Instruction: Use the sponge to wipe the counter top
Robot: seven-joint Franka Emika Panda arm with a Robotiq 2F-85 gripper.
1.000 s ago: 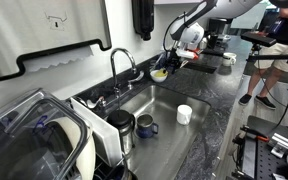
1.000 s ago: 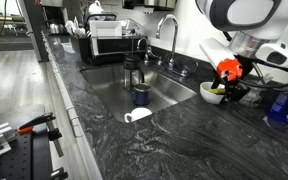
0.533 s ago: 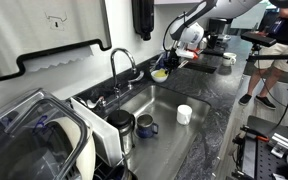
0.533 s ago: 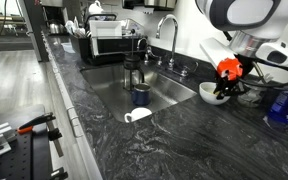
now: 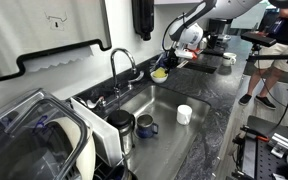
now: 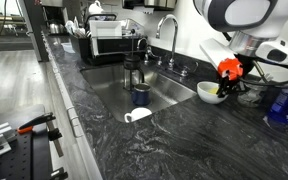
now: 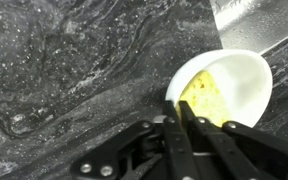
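The yellow sponge (image 7: 210,92) lies in a small white bowl (image 7: 246,78) on the dark veined counter top (image 7: 74,70), beside the sink. In the wrist view my gripper (image 7: 181,106) is shut, its fingertips pressed together on the sponge's near corner, just inside the bowl's rim. In exterior view 2 the gripper (image 5: 170,64) (image 6: 227,87) reaches down into the bowl (image 5: 160,75) (image 6: 210,94), hiding most of the sponge there.
The steel sink (image 5: 169,112) holds a white cup (image 5: 184,114) and a dark mug (image 5: 147,128). The faucet (image 5: 119,62) rises behind it. A dish rack (image 5: 59,140) stands at the sink's far end. A person (image 5: 274,55) stands beyond the counter.
The jaws have closed from wide apart to shut at the sponge in the bowl. The arm has barely moved.
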